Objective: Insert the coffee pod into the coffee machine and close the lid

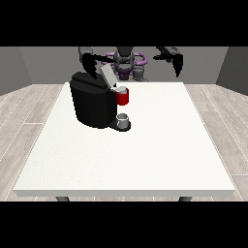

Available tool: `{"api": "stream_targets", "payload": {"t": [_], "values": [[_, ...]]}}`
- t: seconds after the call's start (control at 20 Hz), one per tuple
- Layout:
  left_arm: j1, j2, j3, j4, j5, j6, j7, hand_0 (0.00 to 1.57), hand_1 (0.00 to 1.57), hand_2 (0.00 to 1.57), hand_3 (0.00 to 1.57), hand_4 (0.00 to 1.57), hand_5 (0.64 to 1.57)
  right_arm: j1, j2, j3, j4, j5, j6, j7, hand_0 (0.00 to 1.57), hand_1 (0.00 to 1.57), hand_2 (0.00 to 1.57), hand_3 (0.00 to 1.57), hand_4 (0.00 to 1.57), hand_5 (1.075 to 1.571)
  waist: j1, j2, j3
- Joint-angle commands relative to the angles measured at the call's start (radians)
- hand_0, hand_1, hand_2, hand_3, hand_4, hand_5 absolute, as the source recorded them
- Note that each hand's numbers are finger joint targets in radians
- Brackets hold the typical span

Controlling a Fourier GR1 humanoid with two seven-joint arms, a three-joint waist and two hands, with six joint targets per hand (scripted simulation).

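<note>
The black coffee machine (92,104) stands on the white table (145,155) left of centre. Its grey lid (107,75) is tilted up and open. A red pod holder (123,97) juts from the machine's front, with a small pale top that may be the coffee pod; I cannot tell. The hand at the view's left (88,65) hangs just behind the raised lid, above the machine's back, fingers pointing down. The hand at the view's right (178,63) is held in the air far to the right of the machine, fingers hanging relaxed and holding nothing.
A small grey cup (123,119) sits on the machine's drip tray below the red holder. The machine is the only large object on the table, which stretches wide towards the camera and to the right.
</note>
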Motion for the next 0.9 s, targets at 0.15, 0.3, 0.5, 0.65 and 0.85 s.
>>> {"api": "stream_targets", "payload": {"t": [0.15,0.3,0.5,0.65,0.85], "values": [[0.011,-0.007,-0.037,-0.099,0.023,0.029,0.038,0.0,0.0,0.0,0.0,0.0,1.571,-0.105,-0.033,-0.044,0.109,0.013,0.002,-0.024,0.0,0.0,0.0,0.0,0.0,1.571,0.025,0.046,0.0003],[0.046,-0.005,-0.048,-0.119,0.039,0.024,0.066,0.0,0.0,0.0,0.0,0.0,1.571,-0.074,0.039,0.012,0.113,0.055,-0.039,-0.064,0.0,0.0,0.0,0.0,0.0,1.571,0.023,0.023,0.0003],[0.02,0.042,-0.016,-0.074,0.036,0.022,-0.003,0.0,0.0,0.0,0.0,0.0,1.571,-0.155,0.024,0.007,0.119,0.05,-0.02,-0.02,0.0,0.0,0.0,0.0,0.0,1.571,0.01,0.069,0.0],[-0.022,0.062,-0.009,-0.069,0.033,0.037,0.019,0.0,0.0,0.0,0.0,0.0,1.571,-0.159,0.042,0.02,0.136,0.071,-0.034,-0.05,0.0,0.0,0.0,0.0,0.0,1.571,0.007,0.09,0.0001],[0.011,0.053,-0.013,-0.042,0.04,0.047,-0.005,0.0,0.0,0.0,0.0,0.0,1.571,-0.201,0.018,0.009,0.134,0.06,-0.003,-0.009,0.0,0.0,0.0,0.0,0.0,1.571,-0.008,0.069,0.0]]}}
